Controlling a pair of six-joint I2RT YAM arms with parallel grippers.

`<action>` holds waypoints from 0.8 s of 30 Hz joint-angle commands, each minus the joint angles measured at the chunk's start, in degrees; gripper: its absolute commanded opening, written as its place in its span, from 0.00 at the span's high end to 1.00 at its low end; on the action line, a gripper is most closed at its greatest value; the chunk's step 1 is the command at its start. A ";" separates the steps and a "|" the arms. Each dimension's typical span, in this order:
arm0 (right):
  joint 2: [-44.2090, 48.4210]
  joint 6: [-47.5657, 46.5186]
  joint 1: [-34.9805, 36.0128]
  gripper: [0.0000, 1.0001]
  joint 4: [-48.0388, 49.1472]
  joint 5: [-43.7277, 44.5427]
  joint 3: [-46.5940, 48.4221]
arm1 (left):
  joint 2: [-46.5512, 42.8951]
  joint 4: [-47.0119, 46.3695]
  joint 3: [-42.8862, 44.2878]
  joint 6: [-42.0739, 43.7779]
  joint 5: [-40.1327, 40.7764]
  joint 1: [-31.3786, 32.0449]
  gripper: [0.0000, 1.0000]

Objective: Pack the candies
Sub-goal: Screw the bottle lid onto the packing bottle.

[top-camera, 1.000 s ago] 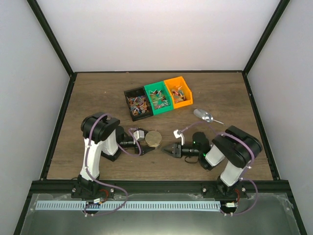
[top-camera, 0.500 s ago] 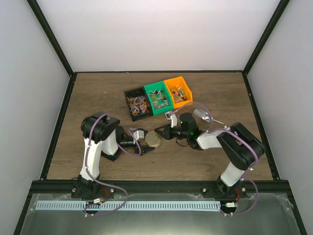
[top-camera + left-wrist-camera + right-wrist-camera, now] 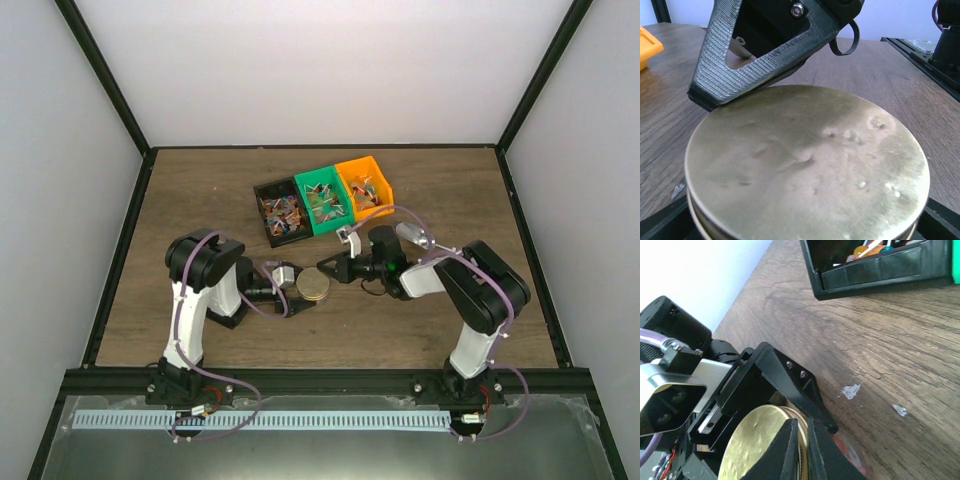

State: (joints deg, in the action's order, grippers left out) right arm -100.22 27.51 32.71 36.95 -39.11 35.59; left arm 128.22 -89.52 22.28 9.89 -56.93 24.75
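Bins: three open plastic bins in a row on the bench [image 3: 200, 200], beyond the tips of the right jaws and well apart from the left jaws: black bin [image 3: 292, 238], green bin [image 3: 335, 226], orange bin [image 3: 372, 212]
Contents: the candies [image 3: 283, 212], tiny wrapped sweets in mixed colours, lie loose in all three bins
Round lid [image 3: 316, 284]: brass-coloured, dimpled, lying flat between the left jaws, with a second rim showing under it
Left jaws: set wide and clamped on the round lid, one black finger [image 3: 657, 227] at each side of it
Right jaws: narrow, fingers [image 3: 782, 450] all but together with nothing seen between them; tips at the far edge of the round lid, opposite the left jaws
Scoop [image 3: 413, 236]: silver, on the bench behind the right jaws, beside the right forearm
Left wrist only: the round lid [image 3: 805, 165] fills the frame; a ribbed grey right finger [image 3: 755, 65] overhangs its rim; a corner of the orange bin [image 3: 647, 47] at far left
Right wrist only: black bin wall [image 3: 875, 270] with candies [image 3: 867, 249] ahead of the jaws; a reddish patch [image 3: 847, 455] beside the fingertips, too blurred to identify
Top view only: all three bins and the scoop together
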 commanded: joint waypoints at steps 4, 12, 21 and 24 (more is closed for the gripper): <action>-3.24 1.58 -0.26 0.99 4.00 -9.81 -2.60 | 14.00 -12.09 -5.13 -9.29 5.59 -1.02 0.15; -6.33 2.45 -0.05 0.95 8.79 -16.01 -6.25 | 13.43 -12.06 -4.41 -11.25 7.06 -1.15 0.15; -8.54 4.97 1.70 0.99 18.46 -17.75 -12.60 | 13.29 -11.96 -3.57 -13.73 9.36 -1.11 0.15; -9.10 5.27 2.98 0.99 20.35 -17.72 -13.86 | 13.15 -12.00 -3.80 -13.84 10.10 -1.11 0.15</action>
State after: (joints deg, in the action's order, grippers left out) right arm -106.37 31.99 30.89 62.04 -44.95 26.70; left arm 128.33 -89.54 22.59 9.80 -57.82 24.51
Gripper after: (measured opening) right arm 0.019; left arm 0.853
